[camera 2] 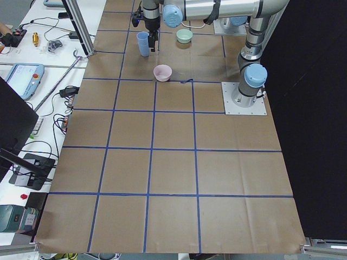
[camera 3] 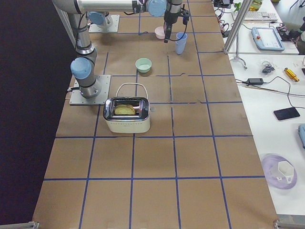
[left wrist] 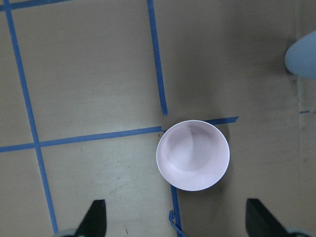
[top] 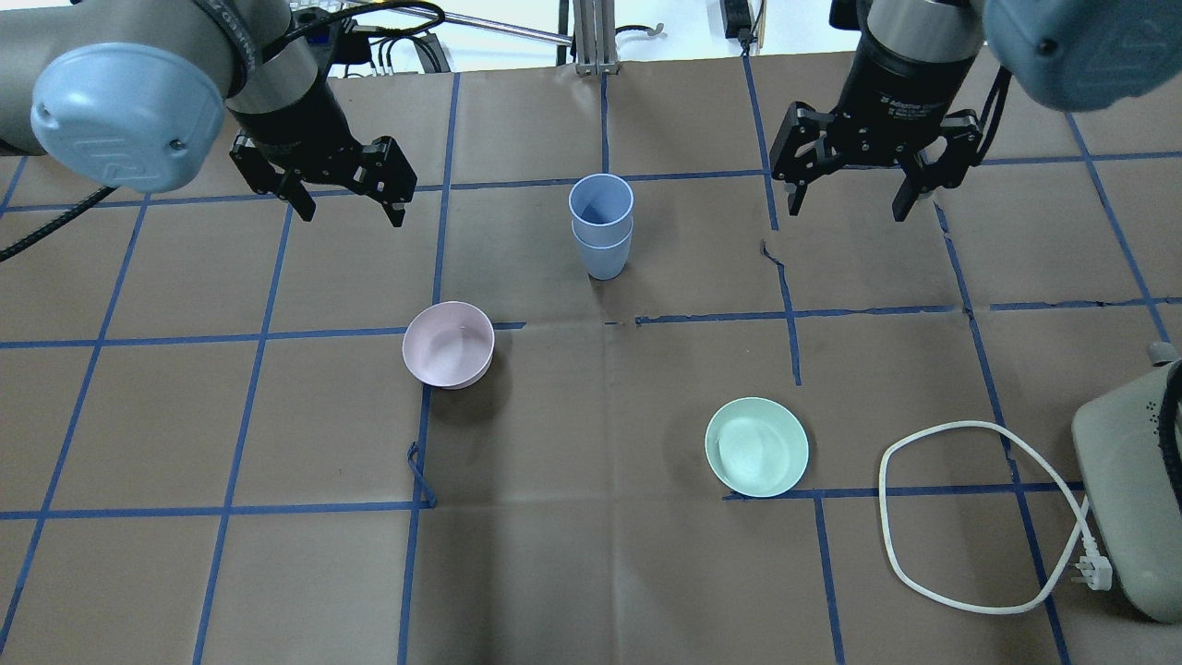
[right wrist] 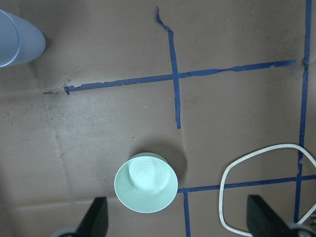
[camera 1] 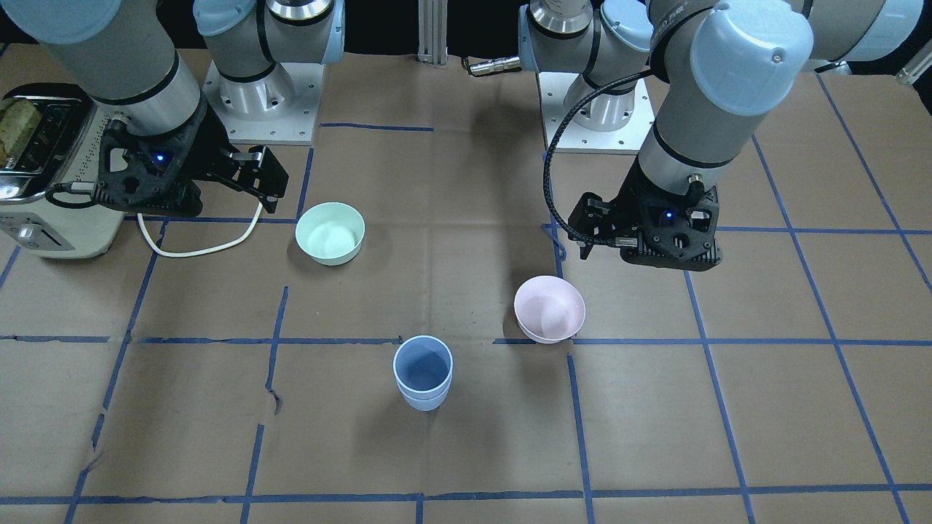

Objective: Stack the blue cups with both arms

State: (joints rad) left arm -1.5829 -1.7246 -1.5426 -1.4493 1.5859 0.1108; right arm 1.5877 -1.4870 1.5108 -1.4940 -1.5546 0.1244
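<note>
The two blue cups stand nested, one inside the other, upright on the table between the two arms. They also show in the front view, at the edge of the left wrist view and of the right wrist view. My left gripper is open and empty, raised above the table to the left of the stack, and shows in the front view. My right gripper is open and empty, raised to the right of the stack, and shows in the front view.
A pink bowl sits below my left gripper and a mint-green bowl nearer the robot on the right. A toaster with a looped white cord stands at the right edge. Blue tape lines grid the brown table.
</note>
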